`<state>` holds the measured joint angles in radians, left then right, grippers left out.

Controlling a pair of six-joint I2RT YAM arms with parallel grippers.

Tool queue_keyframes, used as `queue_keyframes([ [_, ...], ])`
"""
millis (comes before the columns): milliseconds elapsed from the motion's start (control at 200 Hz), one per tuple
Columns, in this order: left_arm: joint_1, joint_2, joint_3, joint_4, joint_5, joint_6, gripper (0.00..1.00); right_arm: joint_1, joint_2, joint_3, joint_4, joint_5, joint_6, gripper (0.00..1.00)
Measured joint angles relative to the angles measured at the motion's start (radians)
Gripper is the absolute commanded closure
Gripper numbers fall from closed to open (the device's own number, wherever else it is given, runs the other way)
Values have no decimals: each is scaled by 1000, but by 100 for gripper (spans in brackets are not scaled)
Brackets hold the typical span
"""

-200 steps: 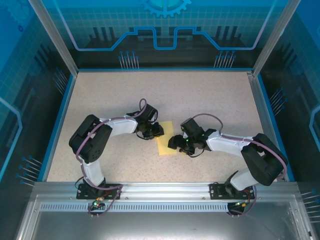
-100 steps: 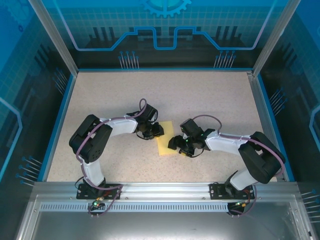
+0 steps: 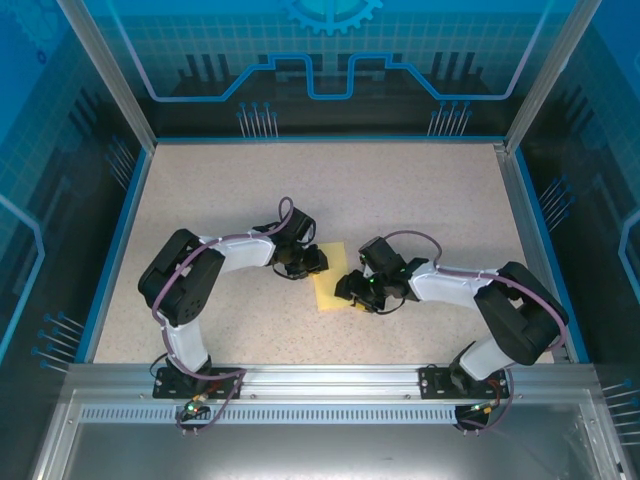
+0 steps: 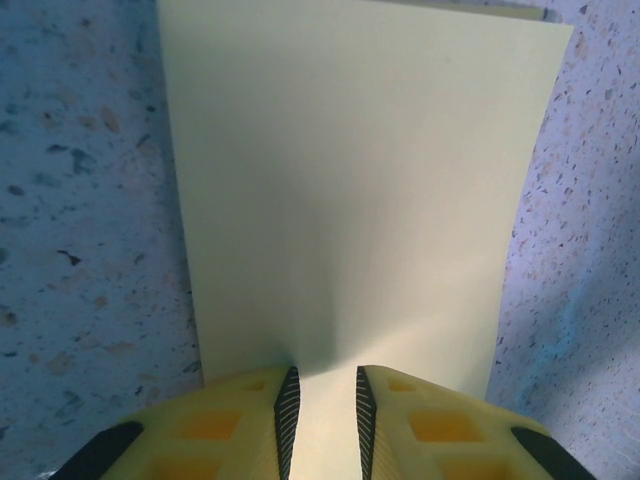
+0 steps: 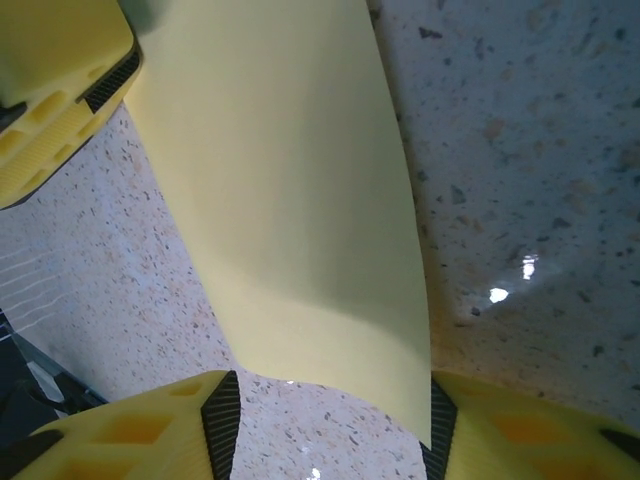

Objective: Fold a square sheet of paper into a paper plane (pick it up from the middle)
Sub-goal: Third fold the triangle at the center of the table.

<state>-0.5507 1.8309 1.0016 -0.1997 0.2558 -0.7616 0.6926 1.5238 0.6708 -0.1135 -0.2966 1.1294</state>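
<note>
Pale-yellow sheet of paper [image 3: 328, 285] lies mid-surface [image 3: 400, 190], between the two arms, as a rectangle rather than a square from above. Left end effector [image 3: 312, 262] sits at its far left edge, and right end effector [image 3: 347, 290] at its near right edge.

Left wrist cam: the fingers [image 4: 230, 430] are only slightly apart, with the tips over the paper's near edge and paper showing in the narrow gap. I can't tell if they pinch it or just press down.

Right wrist cam: the jaws are wide apart and straddle the narrow end of the sheet, whose edge spans almost pad to pad. The paper bows up off the surface there. I can't tell if the pads actually touch its sides. The other arm's yellow finger sits at the far end of the sheet.
</note>
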Motion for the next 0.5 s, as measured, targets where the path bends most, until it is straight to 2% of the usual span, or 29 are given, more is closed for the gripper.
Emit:
queue_keyframes([
  [135, 1, 0, 0, 0, 0, 0, 72, 0, -22, -16, 11, 10, 14, 58],
  [235, 1, 1, 0, 0, 1, 0, 72, 0, -42, -20, 9, 23, 21, 60],
  [370, 1, 1, 0, 0, 1, 0, 72, 1, -66, -21, -3, 42, 29, 69],
  [500, 1, 1, 0, 0, 2, 0, 72, 1, -69, -21, -9, 54, 36, 82],
])
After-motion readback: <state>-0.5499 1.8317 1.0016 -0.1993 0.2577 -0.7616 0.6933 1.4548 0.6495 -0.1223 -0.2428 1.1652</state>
